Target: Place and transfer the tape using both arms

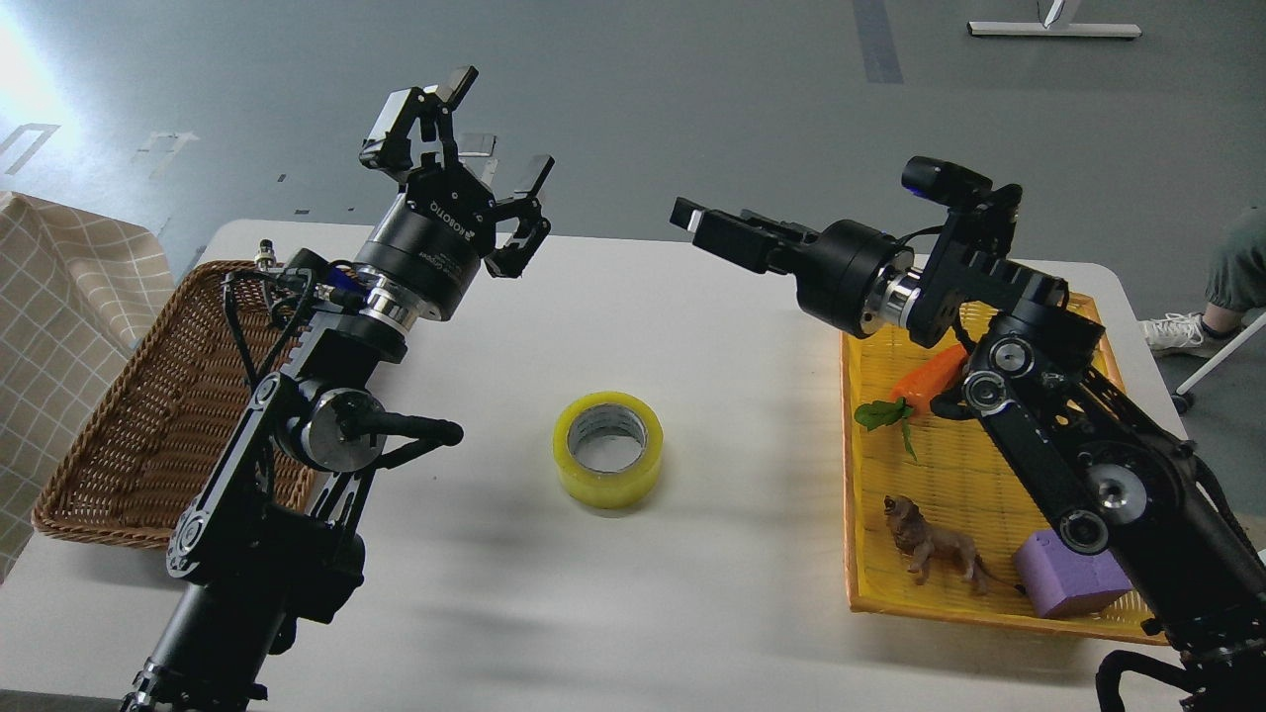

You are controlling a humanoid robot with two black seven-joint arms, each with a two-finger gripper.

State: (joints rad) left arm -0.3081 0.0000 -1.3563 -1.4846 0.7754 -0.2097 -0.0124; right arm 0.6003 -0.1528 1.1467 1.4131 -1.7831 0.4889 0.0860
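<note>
Tape flat on bench, core up, frame centre; below both hands. Left hand fingers apart; right hand state unclear; neither clearly nearer.

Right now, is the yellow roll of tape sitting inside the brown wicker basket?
No, the glossy yellow tape roll lies flat on the white table, apart from the brown wicker basket at the left.
</note>
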